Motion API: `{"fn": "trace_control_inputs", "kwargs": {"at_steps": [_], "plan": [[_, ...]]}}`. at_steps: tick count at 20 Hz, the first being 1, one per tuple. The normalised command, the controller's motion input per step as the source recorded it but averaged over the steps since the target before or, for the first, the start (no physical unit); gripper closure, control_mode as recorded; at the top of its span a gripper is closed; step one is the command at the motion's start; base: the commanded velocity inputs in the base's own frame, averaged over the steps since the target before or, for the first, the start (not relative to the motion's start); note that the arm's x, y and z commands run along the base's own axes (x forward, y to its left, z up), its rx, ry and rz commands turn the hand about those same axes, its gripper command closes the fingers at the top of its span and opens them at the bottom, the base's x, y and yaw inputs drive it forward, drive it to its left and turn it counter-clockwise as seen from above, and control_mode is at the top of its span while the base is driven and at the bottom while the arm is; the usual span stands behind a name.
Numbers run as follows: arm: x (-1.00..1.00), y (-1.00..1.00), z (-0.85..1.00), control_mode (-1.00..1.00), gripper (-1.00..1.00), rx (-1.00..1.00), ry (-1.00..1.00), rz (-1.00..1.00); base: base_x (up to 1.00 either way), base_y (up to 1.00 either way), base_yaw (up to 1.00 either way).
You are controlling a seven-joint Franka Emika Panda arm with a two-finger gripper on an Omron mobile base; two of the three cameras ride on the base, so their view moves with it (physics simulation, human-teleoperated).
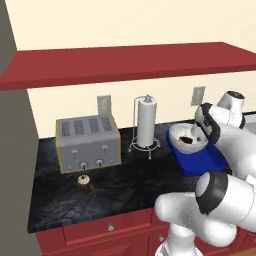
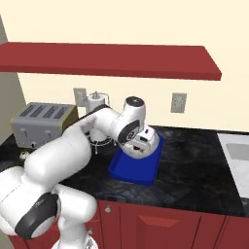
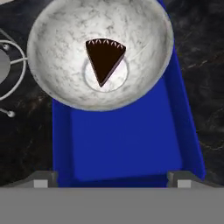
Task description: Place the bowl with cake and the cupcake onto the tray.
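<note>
The light grey-white bowl (image 3: 65, 52) with a dark cake wedge (image 3: 104, 56) rests on the far end of the blue tray (image 3: 127, 140), its rim reaching past the tray's edges. From the left base view the bowl (image 1: 182, 135) sits at the back of the tray (image 1: 200, 162). My gripper (image 3: 111, 179) hangs above the tray's near part, open, its fingertips (image 3: 41, 179) wide apart with nothing between them. The hand (image 1: 206, 125) is just in front of the bowl. The cupcake (image 1: 84, 183) stands alone on the dark counter in front of the toaster, far left of the gripper.
A silver toaster (image 1: 88, 142) and a paper towel holder (image 1: 146, 122) stand at the back of the counter, the holder's wire base (image 3: 6, 65) close to the bowl. A red shelf (image 1: 125, 62) hangs overhead. A sink (image 2: 238, 151) lies at the far right.
</note>
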Motion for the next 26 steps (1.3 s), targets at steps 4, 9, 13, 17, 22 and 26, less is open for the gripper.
{"fn": "trace_control_inputs", "kwargs": {"at_steps": [4,9,13,17,22,26], "plan": [[-0.46,1.0,0.25,-1.0,-1.0,-0.13,-0.16,0.0,0.0,0.0,0.0],[-0.12,0.97,0.2,-1.0,-1.0,-0.09,-0.07,-0.05,0.0,0.0,0.0],[-0.07,1.0,0.08,-1.0,-1.0,-0.14,0.02,0.01,0.0,0.0,0.0],[0.0,1.0,0.25,-1.0,-1.0,-0.1,0.08,0.05,0.0,0.0,0.0],[-0.08,1.0,0.2,-1.0,-1.0,0.0,0.1,0.06,0.0,0.0,0.0],[-0.14,1.0,0.09,-1.0,-1.0,0.04,0.1,0.09,0.0,0.0,0.0]]}}
